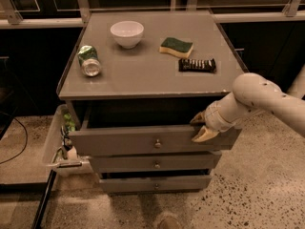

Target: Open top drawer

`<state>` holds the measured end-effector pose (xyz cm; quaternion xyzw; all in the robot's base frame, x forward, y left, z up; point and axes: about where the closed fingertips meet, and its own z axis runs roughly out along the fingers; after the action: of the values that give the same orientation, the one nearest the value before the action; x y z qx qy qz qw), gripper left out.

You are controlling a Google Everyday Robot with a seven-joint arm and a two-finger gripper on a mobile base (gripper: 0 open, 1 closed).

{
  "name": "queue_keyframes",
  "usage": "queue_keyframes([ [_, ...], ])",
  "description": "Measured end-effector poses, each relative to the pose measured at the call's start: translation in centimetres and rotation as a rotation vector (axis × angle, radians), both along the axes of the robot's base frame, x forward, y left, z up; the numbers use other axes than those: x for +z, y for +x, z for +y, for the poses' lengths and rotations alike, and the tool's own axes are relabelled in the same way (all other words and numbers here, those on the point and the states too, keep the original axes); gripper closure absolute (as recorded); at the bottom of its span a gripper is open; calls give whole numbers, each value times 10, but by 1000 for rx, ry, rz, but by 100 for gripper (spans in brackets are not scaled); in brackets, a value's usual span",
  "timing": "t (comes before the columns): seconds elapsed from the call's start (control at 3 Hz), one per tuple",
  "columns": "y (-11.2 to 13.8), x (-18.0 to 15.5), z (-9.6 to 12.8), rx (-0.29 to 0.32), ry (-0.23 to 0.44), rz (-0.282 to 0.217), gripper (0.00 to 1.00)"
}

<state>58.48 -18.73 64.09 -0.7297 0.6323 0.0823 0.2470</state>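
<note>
The top drawer [124, 141] is a wide grey panel with a small round metal knob [157, 143] at its centre. It stands pulled out some way from the grey cabinet, with a dark gap above and behind its front. My gripper [200, 128] is at the right end of the drawer front's top edge. One finger is behind the panel and the other in front of it, opening. My white arm reaches in from the right.
Two shorter grey drawers [157, 163] [155, 184] sit below. On the cabinet top [143, 75] are a white bowl [127, 33], a green-topped sponge [176, 47], a dark snack packet [197, 65] and a lying can [89, 60]. A white bin [52, 147] stands at the cabinet's left.
</note>
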Motion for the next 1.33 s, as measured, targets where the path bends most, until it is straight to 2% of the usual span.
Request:
queue_keyframes([
  [0.33, -4, 1, 2, 2, 14, 4, 15],
  [0.67, -30, -3, -6, -7, 42, 41, 12],
  [1.0, -64, -10, -23, -35, 80, 90, 35],
  [1.33, -64, -5, -22, -35, 80, 90, 58],
])
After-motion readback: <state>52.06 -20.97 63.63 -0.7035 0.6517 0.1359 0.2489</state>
